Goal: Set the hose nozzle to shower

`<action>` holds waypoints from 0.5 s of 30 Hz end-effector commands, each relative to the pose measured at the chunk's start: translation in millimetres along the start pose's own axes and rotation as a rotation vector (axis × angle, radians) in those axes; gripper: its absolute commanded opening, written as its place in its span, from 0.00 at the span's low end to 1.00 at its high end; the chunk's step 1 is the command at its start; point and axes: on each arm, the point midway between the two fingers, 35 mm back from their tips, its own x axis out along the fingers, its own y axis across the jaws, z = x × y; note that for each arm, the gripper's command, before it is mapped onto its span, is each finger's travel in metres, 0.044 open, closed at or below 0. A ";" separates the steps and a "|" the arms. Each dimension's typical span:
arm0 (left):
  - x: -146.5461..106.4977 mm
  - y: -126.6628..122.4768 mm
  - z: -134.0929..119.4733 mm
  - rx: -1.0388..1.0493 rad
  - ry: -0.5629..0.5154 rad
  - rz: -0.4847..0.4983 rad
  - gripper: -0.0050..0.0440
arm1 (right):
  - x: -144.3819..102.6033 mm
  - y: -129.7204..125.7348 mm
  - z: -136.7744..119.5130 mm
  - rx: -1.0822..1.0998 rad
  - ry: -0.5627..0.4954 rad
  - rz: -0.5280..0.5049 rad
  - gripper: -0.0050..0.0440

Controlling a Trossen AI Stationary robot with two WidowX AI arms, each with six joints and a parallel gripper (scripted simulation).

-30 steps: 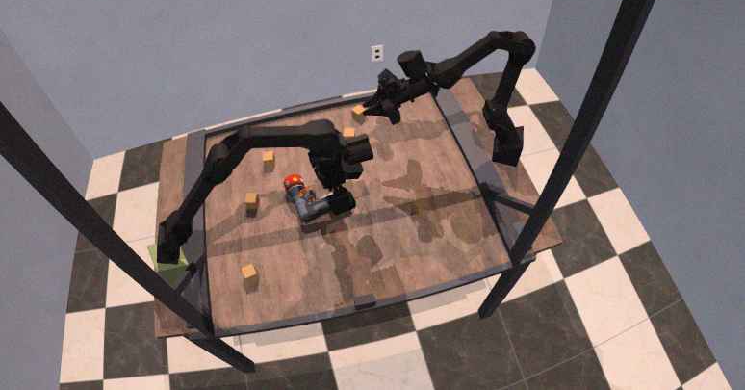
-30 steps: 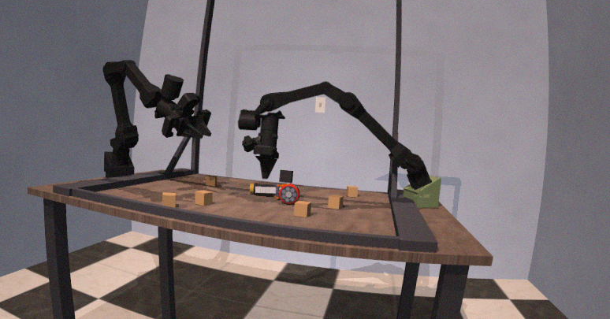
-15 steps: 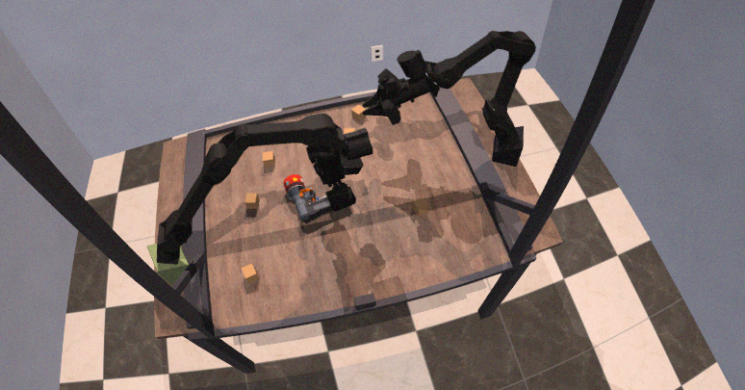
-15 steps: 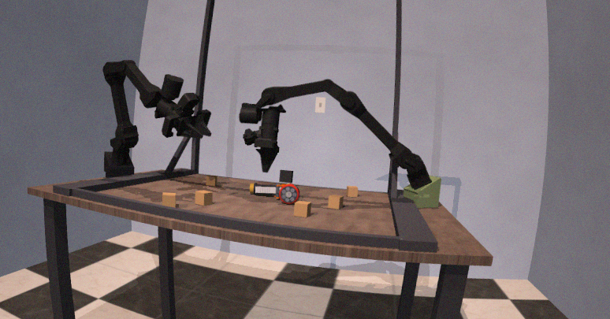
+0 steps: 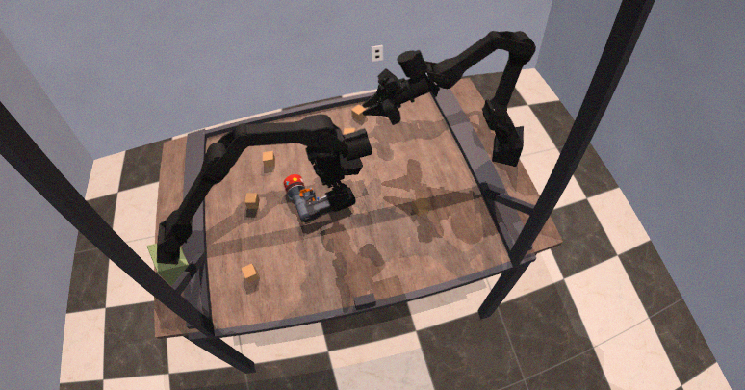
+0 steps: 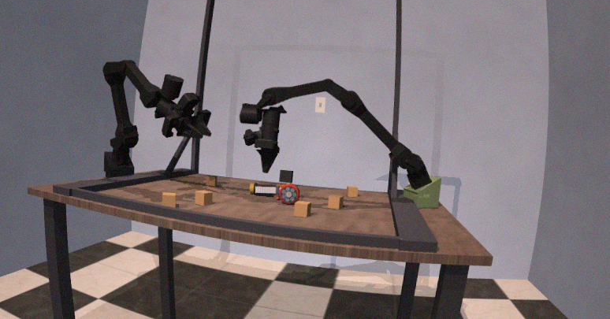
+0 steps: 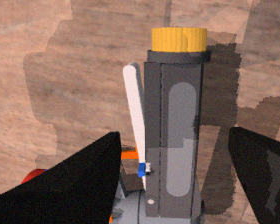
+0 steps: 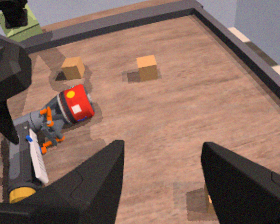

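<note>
Your nozzle point(image 5: 301, 203) point(image 6: 277, 190) point(image 7: 183, 120) point(image 8: 21, 157) is lying on its side on the table point(image 5: 292, 282) point(image 6: 341, 218) point(image 7: 36, 30) point(image 8: 156, 110), so it isn't up in the air. Its red ring point(image 5: 294, 181) point(image 6: 288, 190) point(image 8: 81, 102) is at one end, with the yellow cap point(image 6: 252, 188) point(image 7: 179, 40) point(image 8: 22, 195) at the end of the handle. You can see the white trigger point(image 6: 264, 190) point(image 7: 134, 100) point(image 8: 38, 157) slanting away from the handle at its free end, on the same side as the orange parts point(image 5: 306, 193) point(image 7: 129, 153) point(image 8: 47, 117).

Your left gripper point(image 5: 341, 197) point(image 6: 265, 172) point(image 7: 174, 139) point(image 8: 16, 142) points down above the nozzle's handle. Its fingers are partly open with nothing gripped; from the left wrist, the handle shows between them, while the exterior view puts the tips above it.

Your right gripper point(image 5: 366, 106) point(image 6: 209, 134) point(image 8: 163, 150) is well apart from the nozzle, raised over the table, its fingers also partly open and holding nothing.

Two blocks are near the nozzle's ring end: one block point(image 5: 251, 200) point(image 6: 303, 209) point(image 8: 73, 68) and another block point(image 5: 268, 159) point(image 6: 335, 202) point(image 8: 147, 68). You can't tell from here which symbol is at the nozzle's white arrow.
</note>
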 end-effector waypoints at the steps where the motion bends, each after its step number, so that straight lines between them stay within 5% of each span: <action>1: -15.5 3.7 1.1 -0.020 -0.058 -0.019 0.58 | -1.8 -0.6 7.0 0.004 -0.020 -0.005 0.46; 15: -41.1 4.0 3.3 -0.063 -0.328 -0.118 0.58 | -1.8 -0.6 7.0 0.004 -0.020 -0.005 0.46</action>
